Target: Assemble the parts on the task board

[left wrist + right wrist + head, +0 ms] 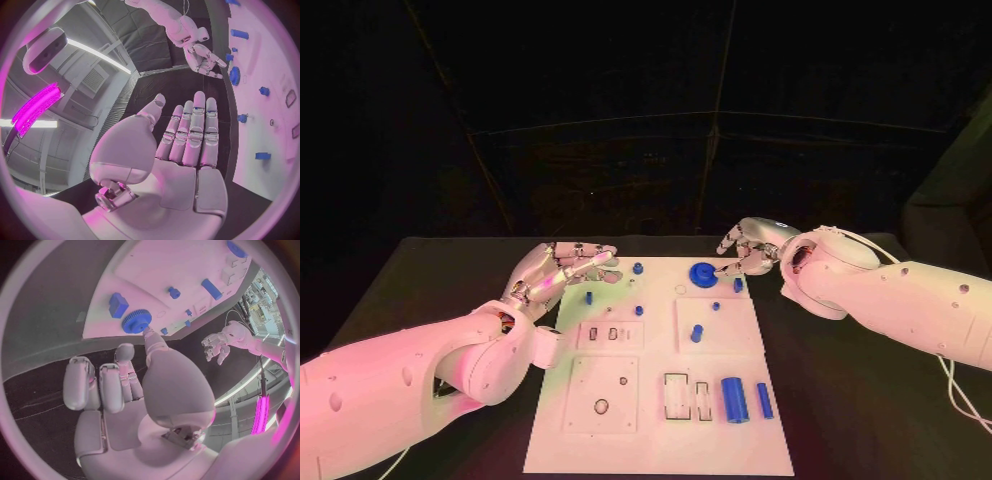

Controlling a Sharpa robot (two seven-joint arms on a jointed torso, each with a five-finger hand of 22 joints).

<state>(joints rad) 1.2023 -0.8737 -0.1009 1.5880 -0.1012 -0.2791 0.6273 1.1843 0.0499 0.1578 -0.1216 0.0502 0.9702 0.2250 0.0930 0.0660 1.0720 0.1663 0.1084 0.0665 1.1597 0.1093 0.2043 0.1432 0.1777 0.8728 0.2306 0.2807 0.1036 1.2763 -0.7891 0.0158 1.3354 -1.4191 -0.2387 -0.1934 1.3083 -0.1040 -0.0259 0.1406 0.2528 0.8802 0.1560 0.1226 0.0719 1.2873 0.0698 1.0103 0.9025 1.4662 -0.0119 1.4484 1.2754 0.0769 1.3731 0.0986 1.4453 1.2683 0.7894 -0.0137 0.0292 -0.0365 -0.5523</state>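
The white task board (661, 420) lies in the middle of the black table. A blue gear (704, 274) sits near its far edge. My right hand (750, 250) hovers at that far edge with its fingers apart, and in the right wrist view its thumb tip reaches the rim of the gear (136, 321); it holds nothing. My left hand (560, 270) is raised over the board's far left corner, and the left wrist view shows its fingers (195, 135) straight and empty. Two blue cylinders (734, 399) lie side by side near the front right.
Small blue pegs (639, 311) stand scattered over the board's far half, with a taller one (697, 334) near the middle. White inset plates with cutouts (602, 393) fill the front left. A blue block (117, 305) stands beside the gear. Black table surrounds the board.
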